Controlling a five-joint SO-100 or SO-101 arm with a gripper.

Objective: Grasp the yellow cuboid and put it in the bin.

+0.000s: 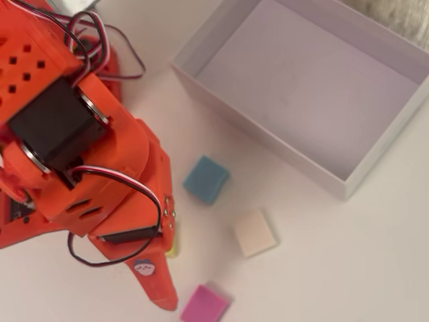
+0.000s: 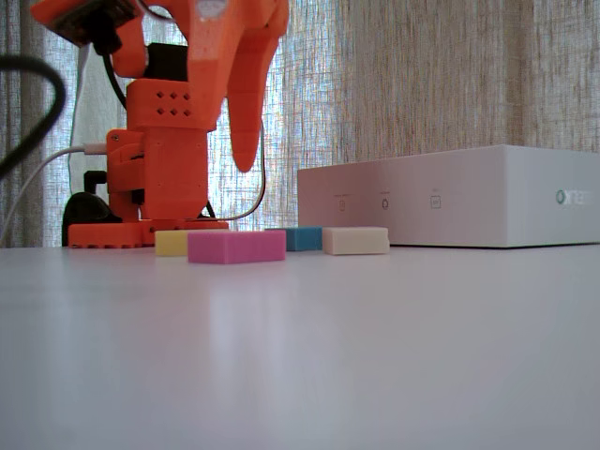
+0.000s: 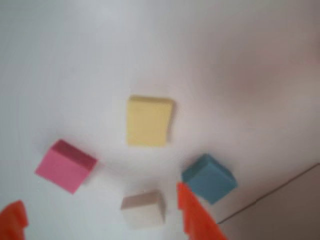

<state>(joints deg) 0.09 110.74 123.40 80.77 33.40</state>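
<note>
Matt foam-like yellow cuboid (image 3: 148, 121); smooth white cardboard bin (image 1: 268, 144); glossy orange plastic arm (image 1: 127, 174); smooth, faintly sheeny table (image 2: 375, 356).

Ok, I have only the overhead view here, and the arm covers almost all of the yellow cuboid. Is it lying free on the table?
Observer: Yes. In the wrist view the yellow cuboid lies flat on the table, apart from the pink block, the cream block and the blue block.
Operator: Is the gripper open or shut?
Observer: Open. The gripper shows two orange fingertips wide apart, holding nothing.
Operator: Is it down at the cuboid?
Observer: No. In the fixed view it hangs well above the blocks.
</note>
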